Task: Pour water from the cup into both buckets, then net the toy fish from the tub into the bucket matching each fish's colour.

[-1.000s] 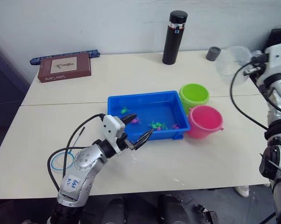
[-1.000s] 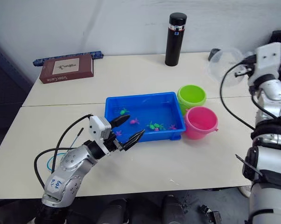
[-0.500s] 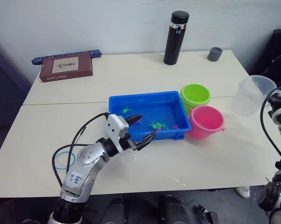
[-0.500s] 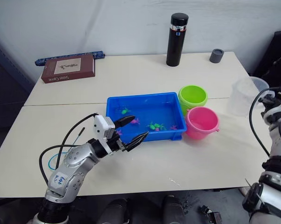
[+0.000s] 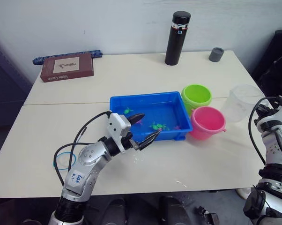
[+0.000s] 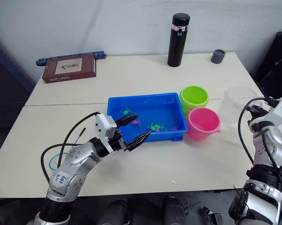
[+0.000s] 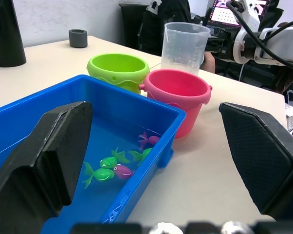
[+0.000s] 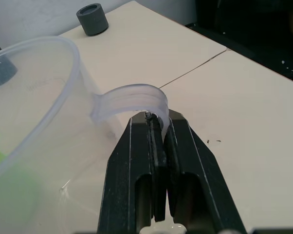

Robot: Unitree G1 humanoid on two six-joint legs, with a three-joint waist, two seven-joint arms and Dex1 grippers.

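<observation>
gripping the cup (image 5: 241,102) by its handle, the right hand (image 8: 158,146) is holding it upright beside the pink bucket (image 5: 206,122). spreading wide over the tub (image 7: 151,105), the left hand (image 5: 143,127) is carrying nothing.

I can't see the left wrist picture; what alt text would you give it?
Two open black pincer fingers frame a blue tub of water holding small green and pink fish. Beyond it stand a green bucket and a pink bucket, with a clear cup behind, held by the other arm.
</observation>
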